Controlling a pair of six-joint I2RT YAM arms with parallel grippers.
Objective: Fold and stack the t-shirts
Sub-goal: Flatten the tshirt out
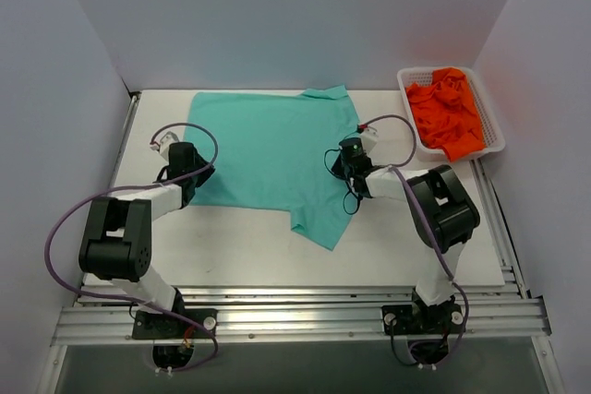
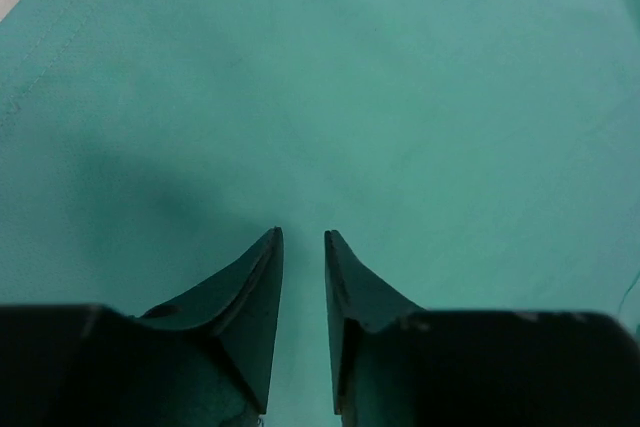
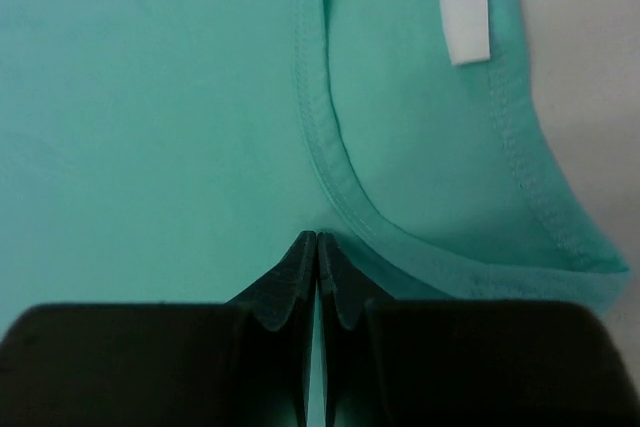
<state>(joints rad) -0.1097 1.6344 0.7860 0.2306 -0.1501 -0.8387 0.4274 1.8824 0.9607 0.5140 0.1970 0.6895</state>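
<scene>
A teal-green t-shirt (image 1: 268, 149) lies spread flat on the white table (image 1: 231, 246). My left gripper (image 1: 196, 175) is down at the shirt's left edge. In the left wrist view, that gripper (image 2: 303, 235) is open by a narrow gap, with smooth teal cloth (image 2: 380, 77) under it and nothing between the tips. My right gripper (image 1: 345, 165) sits at the shirt's right side by the neck. In the right wrist view, it (image 3: 317, 237) is shut, its tips pinched on the cloth just beside the collar (image 3: 340, 187). A white neck label (image 3: 465, 24) shows inside. Orange t-shirts (image 1: 448, 113) lie crumpled in a basket.
A white mesh basket (image 1: 404, 80) stands at the back right corner of the table. White walls close in the back and both sides. One sleeve (image 1: 319, 223) of the teal shirt points toward the near edge, where a metal rail (image 1: 295, 316) carries both arm bases.
</scene>
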